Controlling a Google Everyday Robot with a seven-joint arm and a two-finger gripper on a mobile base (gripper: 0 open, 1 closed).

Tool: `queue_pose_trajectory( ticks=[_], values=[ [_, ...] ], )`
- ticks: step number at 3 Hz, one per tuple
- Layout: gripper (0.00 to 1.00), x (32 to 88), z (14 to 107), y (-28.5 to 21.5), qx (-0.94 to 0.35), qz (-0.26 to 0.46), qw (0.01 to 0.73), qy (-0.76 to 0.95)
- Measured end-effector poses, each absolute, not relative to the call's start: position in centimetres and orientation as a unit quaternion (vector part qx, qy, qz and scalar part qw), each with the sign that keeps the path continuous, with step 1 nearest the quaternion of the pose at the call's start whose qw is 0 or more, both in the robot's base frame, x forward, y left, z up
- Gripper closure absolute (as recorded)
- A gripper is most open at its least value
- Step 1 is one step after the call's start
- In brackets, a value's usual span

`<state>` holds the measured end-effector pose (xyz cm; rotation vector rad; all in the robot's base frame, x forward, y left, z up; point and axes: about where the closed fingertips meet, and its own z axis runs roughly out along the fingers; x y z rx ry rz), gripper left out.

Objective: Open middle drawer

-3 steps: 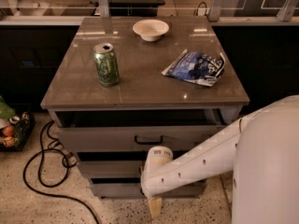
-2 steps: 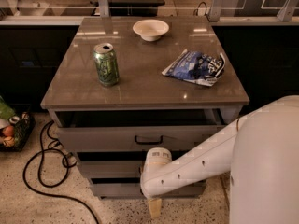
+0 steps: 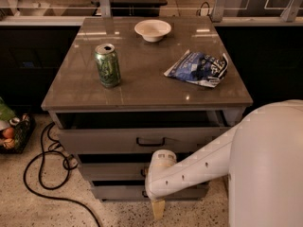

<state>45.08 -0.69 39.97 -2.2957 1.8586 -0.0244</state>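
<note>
Bottom centre, the gripper (image 3: 157, 208) is seen hanging low before the lowest drawer (image 3: 118, 191); its grip cannot be told. The white arm (image 3: 199, 167) is stretched in from the lower right across the middle drawer (image 3: 111, 170), whose handle is mostly hidden behind it. Above, the top drawer (image 3: 104, 140) is seen shut. On the cabinet top (image 3: 142, 86) are set a green can (image 3: 107, 65), a blue bag (image 3: 198, 68) and, farthest, a white bowl (image 3: 152, 30).
</note>
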Motion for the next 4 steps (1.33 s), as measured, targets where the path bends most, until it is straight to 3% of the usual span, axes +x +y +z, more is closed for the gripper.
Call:
queue_pose_trajectory(
  ticks=[3, 4],
  values=[
    [0.0, 46.2, 38.1, -1.0, -0.772, 0.003, 0.071, 0.632],
    [0.18, 46.2, 38.1, -1.0, -0.772, 0.003, 0.071, 0.632]
  ],
)
